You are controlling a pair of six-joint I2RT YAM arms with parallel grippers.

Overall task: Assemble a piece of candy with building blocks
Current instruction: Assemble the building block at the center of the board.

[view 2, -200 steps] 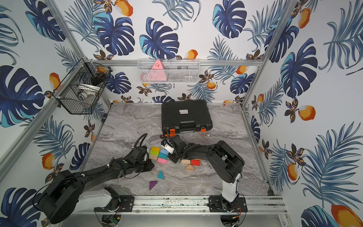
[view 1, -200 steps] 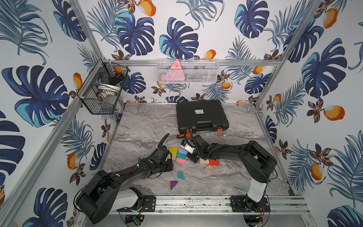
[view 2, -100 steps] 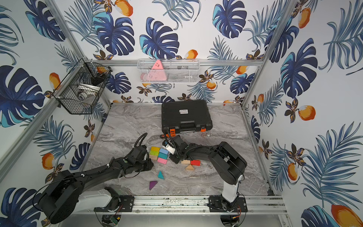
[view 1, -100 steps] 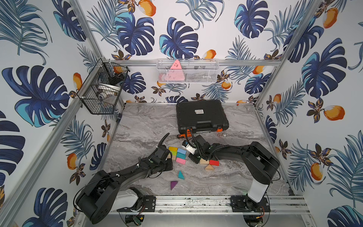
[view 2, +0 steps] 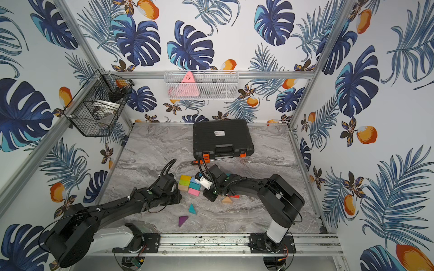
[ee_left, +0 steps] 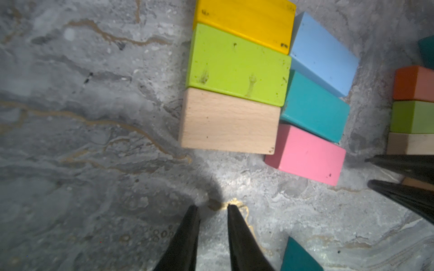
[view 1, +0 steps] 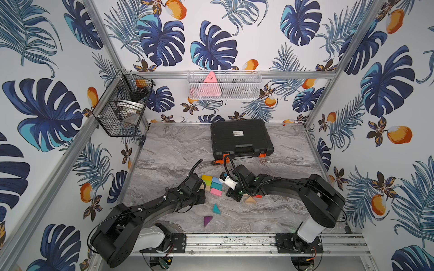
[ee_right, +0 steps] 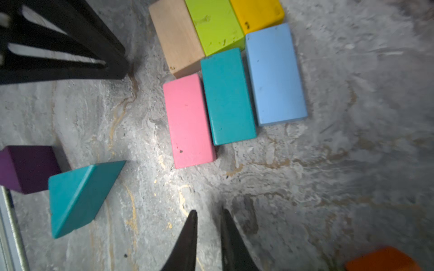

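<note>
The left gripper (ee_left: 212, 206) is held part open, empty; the right gripper (ee_right: 206, 211) is part open, empty too. Between them, at lower centre in both top views, six building blocks (view 1: 216, 185) are laid touching; a teal triangle (view 1: 216, 209) is set apart below.

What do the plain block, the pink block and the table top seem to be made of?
Plain block: bare wood, matt; fine grain lines show.
Pink block: probably wood under smooth opaque paint; small dark chips mark it.
Table top: grey marble look with tan veins; real stone or printed sheet, I cannot tell.
</note>
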